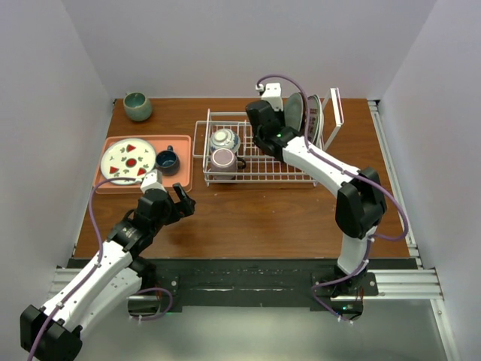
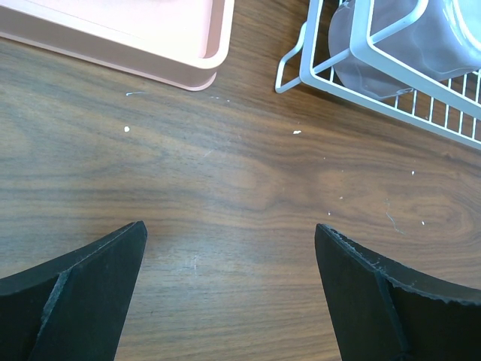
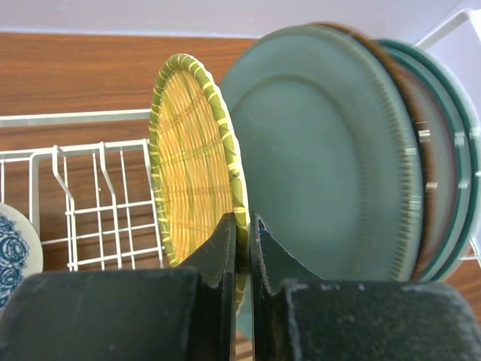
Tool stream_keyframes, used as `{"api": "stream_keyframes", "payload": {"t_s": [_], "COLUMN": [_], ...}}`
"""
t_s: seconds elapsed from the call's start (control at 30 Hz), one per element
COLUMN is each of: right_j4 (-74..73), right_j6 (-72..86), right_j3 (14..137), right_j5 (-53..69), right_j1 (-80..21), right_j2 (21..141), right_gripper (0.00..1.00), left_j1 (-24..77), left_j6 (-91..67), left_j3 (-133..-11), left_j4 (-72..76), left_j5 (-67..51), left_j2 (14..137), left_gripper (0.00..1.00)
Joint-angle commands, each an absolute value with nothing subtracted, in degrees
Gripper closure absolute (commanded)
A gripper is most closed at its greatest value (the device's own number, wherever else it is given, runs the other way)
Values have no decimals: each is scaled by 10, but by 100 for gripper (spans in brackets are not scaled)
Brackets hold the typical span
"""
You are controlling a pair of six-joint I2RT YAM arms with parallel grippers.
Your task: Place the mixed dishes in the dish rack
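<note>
- While the right arm is reaching over it, the dish rack (image 1: 259, 171) is sitting at the back of the table (image 1: 263, 218), long side running left to right.
- The plain teal plate (image 3: 323, 158) is standing on edge at the rack's right end.
- The yellow plate (image 3: 192, 150) is standing upright just left of it, faces parallel; whether they are touching, I cannot tell.
- The right gripper (image 3: 242, 241) is clamping the yellow plate's near rim, one finger on each face. Letting go, I judge, means parting across the plate and then backing out along its plane.
- The left gripper (image 2: 230, 233) is hanging wide apart and empty over the table, well away from that plate.
</note>
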State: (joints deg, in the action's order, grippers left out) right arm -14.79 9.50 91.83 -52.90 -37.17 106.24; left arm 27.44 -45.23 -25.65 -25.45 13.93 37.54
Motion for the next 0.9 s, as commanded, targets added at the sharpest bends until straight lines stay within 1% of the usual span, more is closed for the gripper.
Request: {"api": "stream_keyframes", "payload": {"t_s": [0.0, 0.13, 0.23, 0.33, 0.37, 0.43, 0.47, 0.53, 0.6, 0.63, 0.8, 0.87], "right_j4": [-140, -144, -148, -145, -147, -149, -150, -151, -153, -154, -156, -161], "right_j6": [116, 120, 121, 123, 124, 126, 126, 127, 126, 127, 125, 125], "right_j3": [948, 947, 946, 941, 940, 938, 937, 933, 933, 933, 933, 937], "right_j5": [-533, -536, -537, -546, -548, -547, -548, -547, -547, -547, -543, -544], "right_j1": [-369, -368, -367, -366, -365, -363, -363, -362, -361, -362, -360, -360], "right_j2": [1080, 1085, 1082, 1074, 1072, 1067, 1066, 1062, 1060, 1057, 1046, 1040], "right_gripper": [100, 95, 89, 80, 74, 68, 62, 55, 52, 48, 46, 43], "left_j1": [276, 276, 276, 276, 276, 276, 276, 276, 276, 276, 275, 276], "left_j6": [-446, -445, -445, -445, -446, -446, -447, -447, -448, -448, -449, -449], "left_j3": [-272, -273, -273, -274, -273, -274, -272, -272, -272, -272, -272, -272], "left_j4": [-252, -252, -252, -252, -253, -253, -253, -253, -253, -253, -253, -253], "left_j5": [153, 154, 154, 154, 154, 154, 154, 155, 154, 154, 155, 155], "left_j2": [374, 375, 377, 379, 378, 377, 375, 374, 374, 374, 374, 374], "left_gripper": [0, 0, 0, 0, 0, 0, 0, 0, 0, 0, 0, 0]}}
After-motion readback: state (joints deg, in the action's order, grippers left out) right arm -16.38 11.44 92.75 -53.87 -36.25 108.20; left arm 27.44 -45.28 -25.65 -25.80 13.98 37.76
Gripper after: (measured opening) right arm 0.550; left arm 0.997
